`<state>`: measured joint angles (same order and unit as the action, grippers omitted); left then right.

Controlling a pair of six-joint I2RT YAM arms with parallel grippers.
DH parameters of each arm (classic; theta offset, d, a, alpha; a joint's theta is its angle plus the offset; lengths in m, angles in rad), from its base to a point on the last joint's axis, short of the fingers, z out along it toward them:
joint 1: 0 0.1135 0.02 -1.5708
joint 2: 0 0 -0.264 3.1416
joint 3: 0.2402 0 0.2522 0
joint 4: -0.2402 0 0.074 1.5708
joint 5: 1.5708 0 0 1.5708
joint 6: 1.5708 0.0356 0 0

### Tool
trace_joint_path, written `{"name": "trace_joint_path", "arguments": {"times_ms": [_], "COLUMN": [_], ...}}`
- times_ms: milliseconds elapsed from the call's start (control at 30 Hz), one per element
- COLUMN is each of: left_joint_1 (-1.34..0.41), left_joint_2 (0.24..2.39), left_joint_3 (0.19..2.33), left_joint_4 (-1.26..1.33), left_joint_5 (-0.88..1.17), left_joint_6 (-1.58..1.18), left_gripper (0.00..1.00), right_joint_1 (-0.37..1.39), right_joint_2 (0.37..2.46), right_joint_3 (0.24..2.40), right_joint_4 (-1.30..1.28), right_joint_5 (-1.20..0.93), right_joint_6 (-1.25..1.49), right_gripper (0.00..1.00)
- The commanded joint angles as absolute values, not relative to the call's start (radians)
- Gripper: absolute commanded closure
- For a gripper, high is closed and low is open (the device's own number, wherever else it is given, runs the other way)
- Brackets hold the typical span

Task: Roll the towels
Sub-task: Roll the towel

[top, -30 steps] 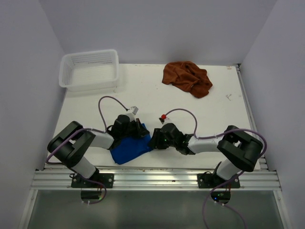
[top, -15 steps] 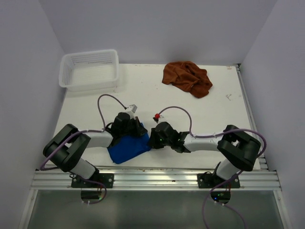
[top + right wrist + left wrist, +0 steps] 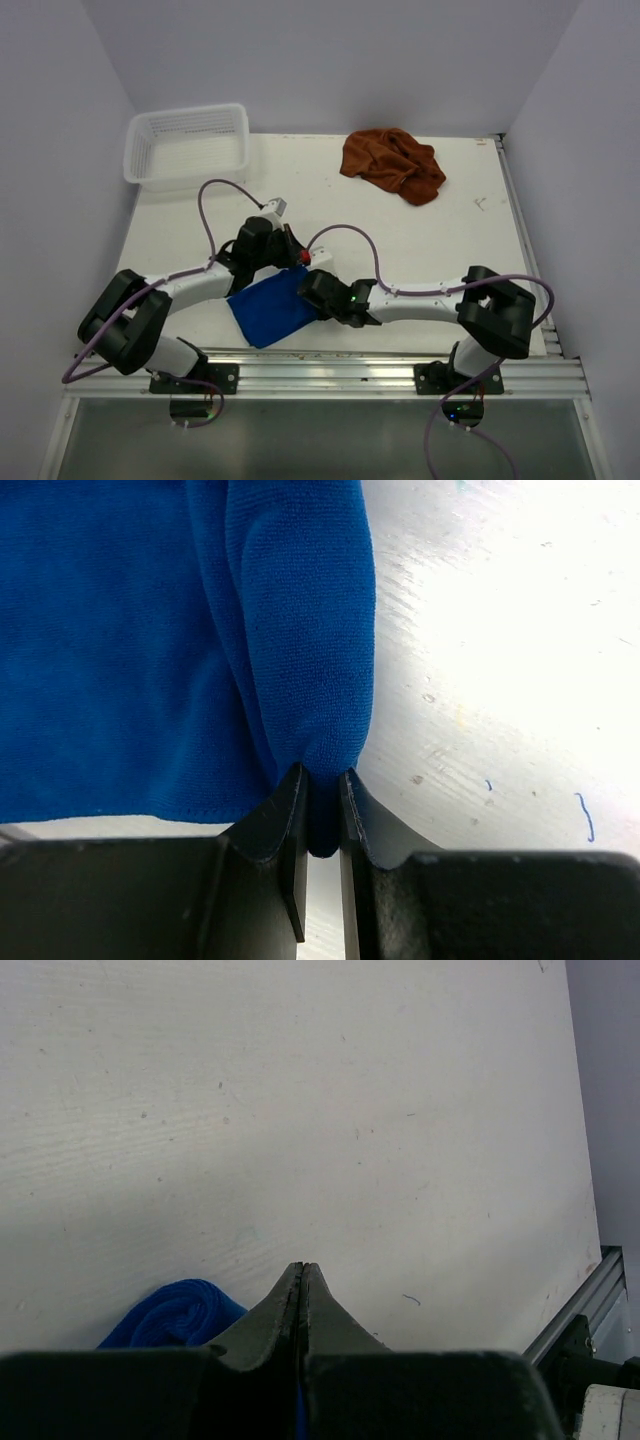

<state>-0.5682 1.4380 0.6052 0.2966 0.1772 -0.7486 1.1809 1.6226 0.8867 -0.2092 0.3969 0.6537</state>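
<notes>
Near centre of table (image 3: 450, 250): blue towel (image 3: 272, 312), mostly flat, between both arms.
Right edge of blue towel (image 3: 300, 630): doubled into fold, pinched in right gripper (image 3: 322, 780).
Far corner of towel: left gripper (image 3: 303, 1270), jaws pressed together; cloth between them not discernible; rolled blue cloth just left of tips.
Far right: brown towel (image 3: 393, 165), crumpled, untouched.
Far left: white basket (image 3: 186, 146).

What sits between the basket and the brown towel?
Nothing. In the top view, only bare table separates the basket from the brown towel.
</notes>
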Motion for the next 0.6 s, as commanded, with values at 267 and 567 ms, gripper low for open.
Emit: {"name": "trace_joint_path", "arguments": {"times_ms": [267, 567], "left_joint_1": [-0.560, -0.561], "left_joint_2": [1.344, 1.183], "left_joint_3": [0.565, 0.370], "left_joint_4": [0.298, 0.288], "left_joint_5": [0.178, 0.164], "left_joint_6": [-0.753, -0.785], "left_gripper": [0.99, 1.00], "right_joint_1": [1.198, 1.198], "right_joint_2": [1.677, 1.700], "right_joint_3": [1.008, 1.058], "right_joint_4": [-0.382, -0.429], "right_joint_5": [0.548, 0.604], "right_joint_6": [0.640, 0.583], "right_gripper": [1.00, 1.00]}}
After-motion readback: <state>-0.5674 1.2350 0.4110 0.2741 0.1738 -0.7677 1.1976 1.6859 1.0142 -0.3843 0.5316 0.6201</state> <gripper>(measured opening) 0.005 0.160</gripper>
